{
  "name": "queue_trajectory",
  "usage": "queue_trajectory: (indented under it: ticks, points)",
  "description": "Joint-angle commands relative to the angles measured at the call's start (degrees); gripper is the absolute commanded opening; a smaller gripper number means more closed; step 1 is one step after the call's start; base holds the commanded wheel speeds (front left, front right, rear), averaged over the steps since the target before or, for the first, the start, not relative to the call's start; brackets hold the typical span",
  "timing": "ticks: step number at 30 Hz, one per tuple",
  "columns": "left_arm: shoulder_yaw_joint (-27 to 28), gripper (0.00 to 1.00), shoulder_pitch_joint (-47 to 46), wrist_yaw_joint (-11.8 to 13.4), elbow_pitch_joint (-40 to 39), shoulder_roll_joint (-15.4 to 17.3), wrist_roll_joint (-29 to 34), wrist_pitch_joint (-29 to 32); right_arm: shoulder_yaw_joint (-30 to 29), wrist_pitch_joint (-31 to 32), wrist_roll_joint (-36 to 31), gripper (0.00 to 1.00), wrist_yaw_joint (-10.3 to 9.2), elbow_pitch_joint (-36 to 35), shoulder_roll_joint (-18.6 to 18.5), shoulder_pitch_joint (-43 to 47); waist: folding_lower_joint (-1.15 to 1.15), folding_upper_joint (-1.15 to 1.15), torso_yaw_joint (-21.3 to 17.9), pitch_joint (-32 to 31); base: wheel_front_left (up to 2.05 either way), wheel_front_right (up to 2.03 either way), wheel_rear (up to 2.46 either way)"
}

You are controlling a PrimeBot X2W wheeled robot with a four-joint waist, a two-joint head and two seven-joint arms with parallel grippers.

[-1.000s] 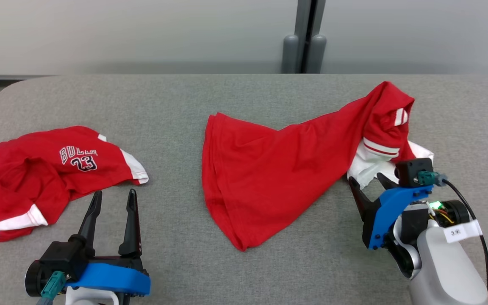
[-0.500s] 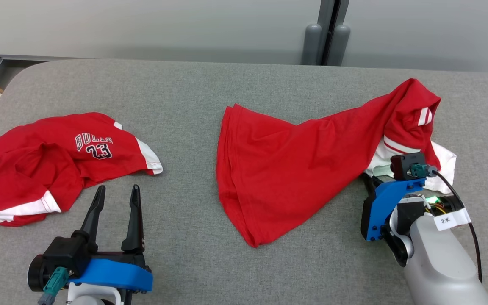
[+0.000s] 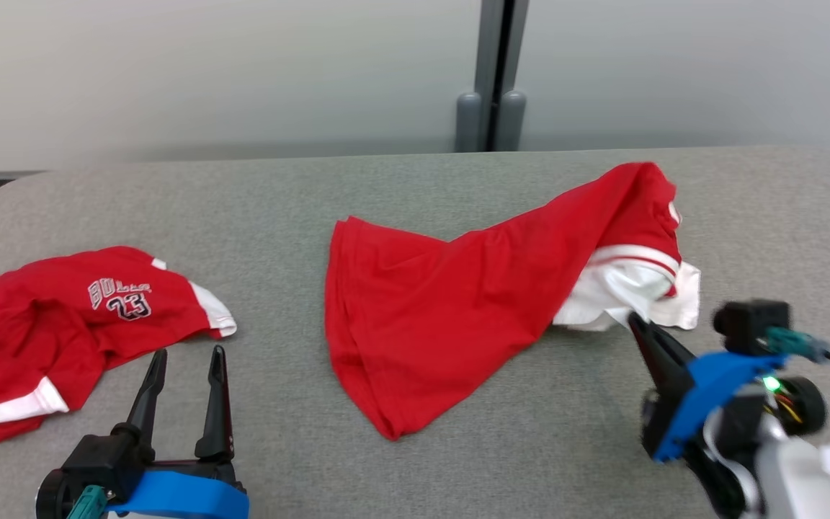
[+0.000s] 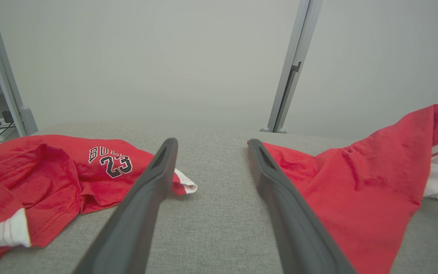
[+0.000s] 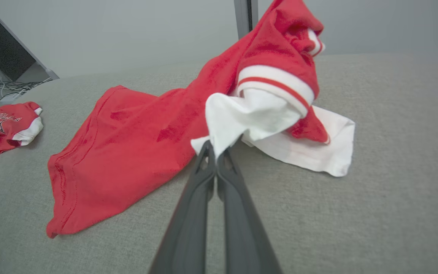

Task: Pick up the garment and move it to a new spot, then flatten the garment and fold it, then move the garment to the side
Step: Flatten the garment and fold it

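On the table (image 5: 375, 213), right fingers (image 5: 198, 198) pinch the red-and-white garment (image 5: 127, 140).

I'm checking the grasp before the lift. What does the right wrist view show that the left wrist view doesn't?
Right wrist view, not left: the right gripper shut on the white fold of the garment. Left wrist view, not right: the left gripper open over bare table, and the readable 23 on the other jersey. Both: the two red garments on the grey table.
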Motion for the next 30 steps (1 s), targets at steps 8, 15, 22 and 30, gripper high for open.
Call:
queue_trajectory:
  ticks: [8,15,22,30]
  points:
    - [1.0,1.00,0.6,0.9,-1.2,0.5,-0.5,-0.3,-7.7,14.8,3.3,0.00,0.03,-21.2,-0.1,18.0,0.00,0.00,-3.6,0.2,0.00,0.00,0.00]
    - [0.9,1.00,0.5,1.2,-1.2,0.7,-0.4,-0.3,-13.2,9.9,-0.2,1.00,0.03,-17.4,-0.1,19.1,0.00,0.00,-4.0,0.7,0.00,0.00,0.00]
    - [0.1,1.00,1.7,1.2,-0.3,0.0,-0.4,-0.3,-11.1,-6.0,-6.7,1.00,0.03,-14.8,-0.1,17.2,0.00,0.00,-3.0,-0.1,0.00,0.00,0.00]
    - [-0.2,1.00,2.9,1.3,0.2,-0.3,-0.5,-0.3,-8.4,-18.1,-11.5,1.00,0.03,-13.3,-0.1,16.6,0.00,0.00,-2.4,-1.7,0.00,0.00,0.00]
